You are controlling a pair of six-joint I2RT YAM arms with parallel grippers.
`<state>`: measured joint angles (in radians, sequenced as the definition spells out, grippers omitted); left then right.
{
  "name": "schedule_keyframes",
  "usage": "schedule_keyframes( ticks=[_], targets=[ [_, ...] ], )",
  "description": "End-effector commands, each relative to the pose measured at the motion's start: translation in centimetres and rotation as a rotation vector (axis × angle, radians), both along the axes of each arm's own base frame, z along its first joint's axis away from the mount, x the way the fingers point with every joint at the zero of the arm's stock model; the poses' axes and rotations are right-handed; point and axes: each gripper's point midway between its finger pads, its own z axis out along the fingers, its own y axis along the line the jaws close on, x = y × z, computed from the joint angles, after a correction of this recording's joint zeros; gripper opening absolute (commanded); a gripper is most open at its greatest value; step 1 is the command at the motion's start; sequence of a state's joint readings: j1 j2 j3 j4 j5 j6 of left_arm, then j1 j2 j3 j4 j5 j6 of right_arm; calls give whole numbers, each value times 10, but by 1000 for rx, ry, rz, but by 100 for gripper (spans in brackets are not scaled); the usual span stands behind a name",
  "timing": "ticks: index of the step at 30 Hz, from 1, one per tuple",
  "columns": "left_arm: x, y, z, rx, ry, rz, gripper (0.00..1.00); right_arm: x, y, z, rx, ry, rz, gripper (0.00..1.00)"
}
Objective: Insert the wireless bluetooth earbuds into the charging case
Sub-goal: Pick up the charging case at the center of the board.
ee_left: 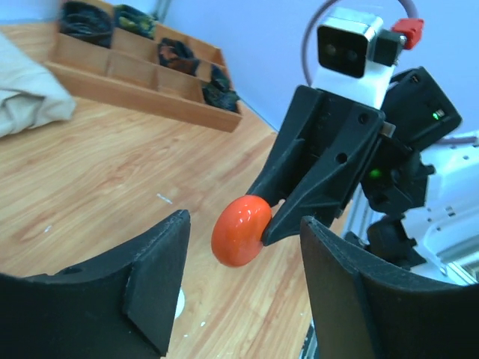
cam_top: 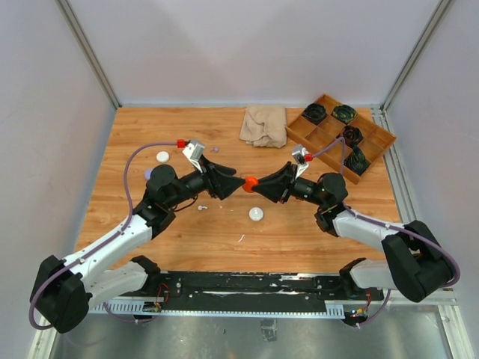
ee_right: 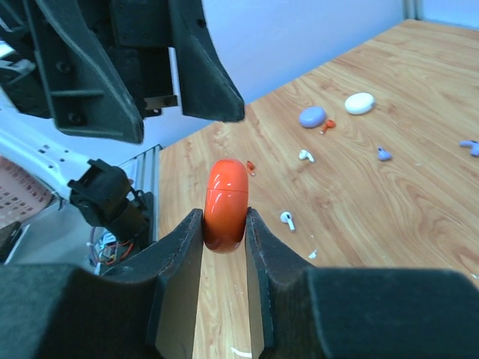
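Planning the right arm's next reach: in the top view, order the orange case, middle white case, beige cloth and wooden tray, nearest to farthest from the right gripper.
1. orange case, clamped in the right gripper itself.
2. white case, just nearer the bases.
3. beige cloth, at the back.
4. wooden tray, back right corner.

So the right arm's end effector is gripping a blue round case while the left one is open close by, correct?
No: the case is orange, not blue, as the right wrist view shows. The right end effector grips it; the left end effector is open close by.
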<state>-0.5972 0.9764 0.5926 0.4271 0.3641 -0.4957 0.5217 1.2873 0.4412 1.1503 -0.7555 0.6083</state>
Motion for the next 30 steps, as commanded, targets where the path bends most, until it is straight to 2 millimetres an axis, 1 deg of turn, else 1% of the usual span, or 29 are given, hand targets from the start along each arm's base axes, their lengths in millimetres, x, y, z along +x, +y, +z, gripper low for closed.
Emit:
schedule_keyframes(
  ticks=[1,3,6,11,16,19,24,30],
  targets=[
    [-20,-12,13,-29,-97,-175,63,-12,2,37,70,-105,97,1],
    [-18,-12,10,-22,-94,-180,60,-16,3,44,89,-122,127,1],
    [-17,-11,7,-17,-87,-196,59,-20,4,47,104,-128,156,1],
    [-25,-15,8,-24,-95,-259,56,-23,5,53,136,-129,192,1],
    [-32,-17,4,-20,-91,-302,47,-22,7,54,143,-126,209,2],
    [-35,-18,3,-20,-89,-323,39,-22,7,54,140,-128,215,2],
    [-36,-20,0,-16,-80,-338,36,-23,7,56,140,-134,225,3],
    [-39,-23,-4,-9,-66,-382,37,-23,7,56,139,-132,227,3]
  ],
)
